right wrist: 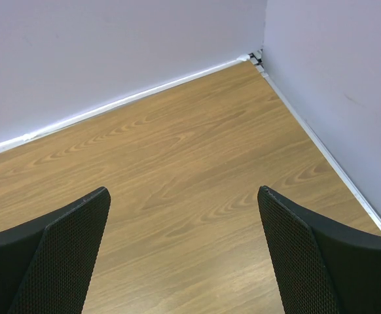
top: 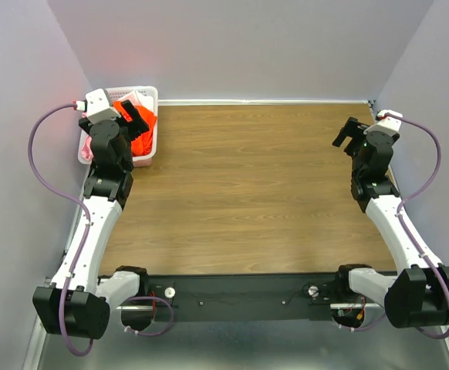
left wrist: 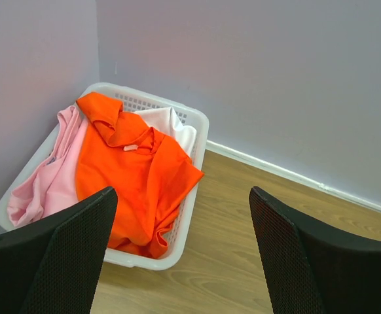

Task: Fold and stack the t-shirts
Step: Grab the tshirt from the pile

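My left gripper (left wrist: 182,196) hangs released, fingers spread wide with nothing between them, above the near end of the white lattice basket (left wrist: 200,131). The basket sits in the far left corner of the wooden table (top: 248,185), against the pale walls, with its long side running near to far.

All three t-shirts lie crumpled in that basket. The orange t-shirt (left wrist: 131,170) is on top and in the middle. Its long axis follows the basket's length. One bunched end reaches the far rim, and the other end is heaped at the near wall. Its neck opening, with a small pale label, faces up about midway along, but I cannot tell which way the collar points. One edge of the orange cloth spills over the basket's right rim.

The pink t-shirt (left wrist: 46,176) lies just beside it on the left, touching it. It also stretches along the basket's length and drapes over the left rim. The white t-shirt (left wrist: 171,121) shows only as a small patch at the far right corner, tucked partly under the orange one. I cannot tell which way it points.

My right gripper (right wrist: 184,193) is released too, jaws wide and holding nothing, over bare wood near the far right corner, well apart from the basket.
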